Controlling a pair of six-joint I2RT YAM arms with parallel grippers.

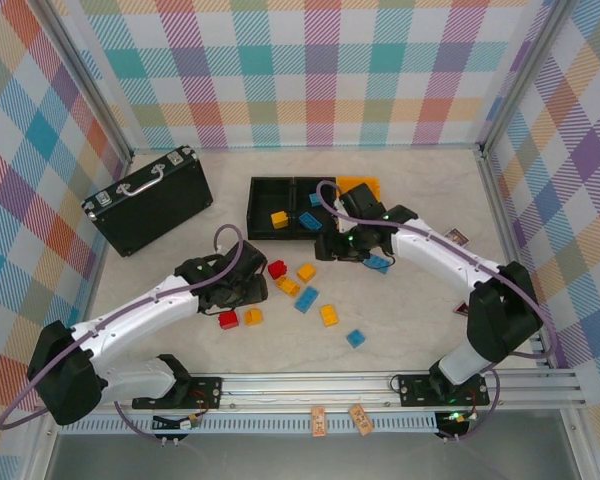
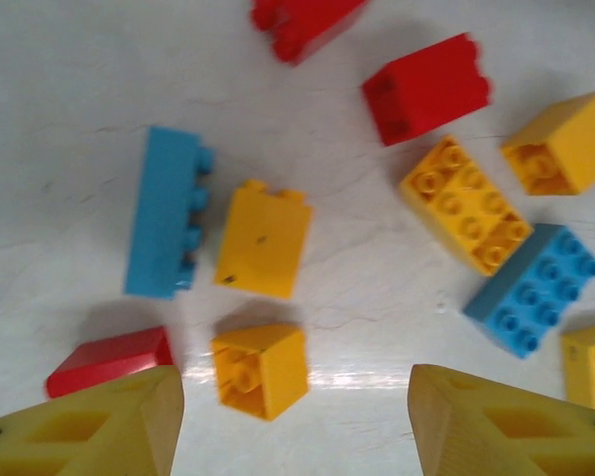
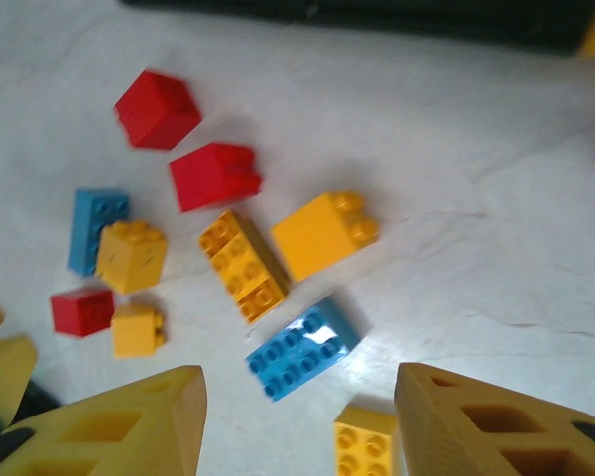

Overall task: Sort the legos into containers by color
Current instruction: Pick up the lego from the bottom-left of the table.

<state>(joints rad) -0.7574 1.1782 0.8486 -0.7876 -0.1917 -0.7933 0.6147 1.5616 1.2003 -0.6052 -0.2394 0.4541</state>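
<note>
Loose legos lie mid-table: red ones [image 1: 277,268], yellow ones [image 1: 306,271] and blue ones [image 1: 306,299]. Three containers stand in a row behind them: a black bin [image 1: 256,208] holding a yellow brick, a black bin [image 1: 302,186] holding blue bricks, and an orange bin [image 1: 360,186]. My left gripper [image 1: 242,295] [image 2: 296,426] is open above the table, with a small yellow brick [image 2: 260,369] lying ahead between its fingers. My right gripper [image 1: 342,247] [image 3: 297,426] is open too. A blue brick [image 3: 302,347] lies ahead between its fingers, and a yellow brick [image 3: 365,441] by the right one.
A larger black case [image 1: 150,198] with metal trim lies at the back left. A red brick [image 1: 228,320] and a yellow brick [image 1: 252,316] sit near the left gripper, and a blue one [image 1: 355,338] lies toward the front. Checked walls enclose the table.
</note>
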